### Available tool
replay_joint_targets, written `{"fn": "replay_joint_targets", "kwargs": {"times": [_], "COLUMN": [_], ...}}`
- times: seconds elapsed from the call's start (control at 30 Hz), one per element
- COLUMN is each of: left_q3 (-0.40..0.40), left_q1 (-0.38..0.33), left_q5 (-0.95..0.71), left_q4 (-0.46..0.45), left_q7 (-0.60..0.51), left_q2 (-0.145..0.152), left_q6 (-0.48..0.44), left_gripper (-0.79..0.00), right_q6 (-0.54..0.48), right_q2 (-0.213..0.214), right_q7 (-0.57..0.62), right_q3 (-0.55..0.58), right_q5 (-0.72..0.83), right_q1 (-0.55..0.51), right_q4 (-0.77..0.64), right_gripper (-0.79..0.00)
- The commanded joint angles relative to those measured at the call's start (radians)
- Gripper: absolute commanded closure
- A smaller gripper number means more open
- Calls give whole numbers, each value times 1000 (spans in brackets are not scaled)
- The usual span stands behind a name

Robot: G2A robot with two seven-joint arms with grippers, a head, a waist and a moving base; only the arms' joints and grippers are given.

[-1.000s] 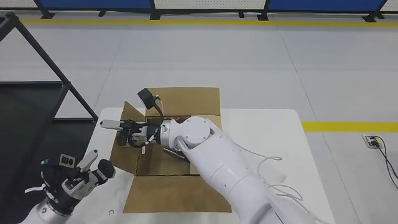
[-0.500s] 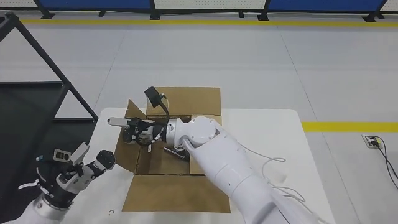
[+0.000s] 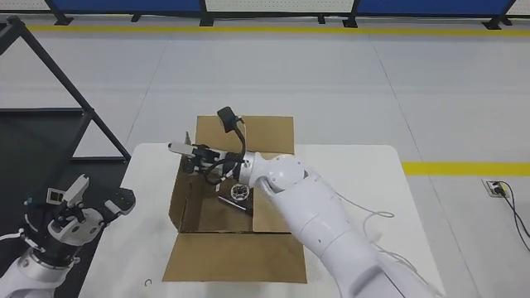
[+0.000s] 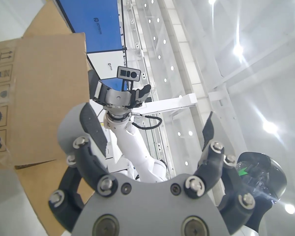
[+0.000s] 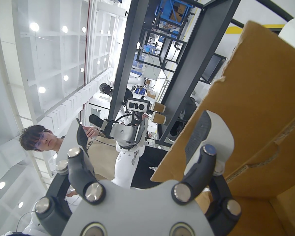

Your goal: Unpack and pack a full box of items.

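An open cardboard box (image 3: 236,257) stands on the white table (image 3: 364,182), its front and back flaps spread flat. Inside lie a round metallic item (image 3: 240,192) and a dark stick (image 3: 227,202). My right gripper (image 3: 189,153) is at the box's back left corner, open, with the raised left flap (image 5: 248,94) lying against one of its fingers (image 5: 201,133); the flap's edge sits between the fingers. My left gripper (image 3: 95,197) hangs open and empty off the table's left edge, tilted up toward the box side (image 4: 39,87). The right gripper (image 4: 118,94) also appears in the left wrist view.
A black metal frame (image 3: 58,74) stands to the left of the table. A small ring (image 3: 147,282) lies on the table near the front left corner. A pale cable lies on the table's right half.
My right gripper moved toward the box's back left corner, and the left flap rose from lying outward to nearly upright. My left arm drew back leftward off the table.
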Motion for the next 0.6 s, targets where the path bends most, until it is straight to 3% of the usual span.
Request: {"fn": "replay_joint_targets", "kwargs": {"times": [0.0, 0.3, 0.57], "left_q3": [0, 34, 49], "left_q1": [-15, -66, -86], "left_q5": [9, 68, 133], "left_q4": [3, 6, 21], "left_q7": [-13, -37, 18], "left_q2": [3, 10, 12], "left_q6": [19, 66, 45], "left_gripper": [-785, -785, -785], "right_q6": [-9, 8, 249], "right_q2": [16, 99, 168], "right_q7": [-9, -13, 49], "right_q3": [12, 75, 122], "right_q5": [-12, -86, -187], "right_q1": [-6, -76, -178], "right_q4": [-11, -125, -355], "right_gripper": [-785, -785, -785]}}
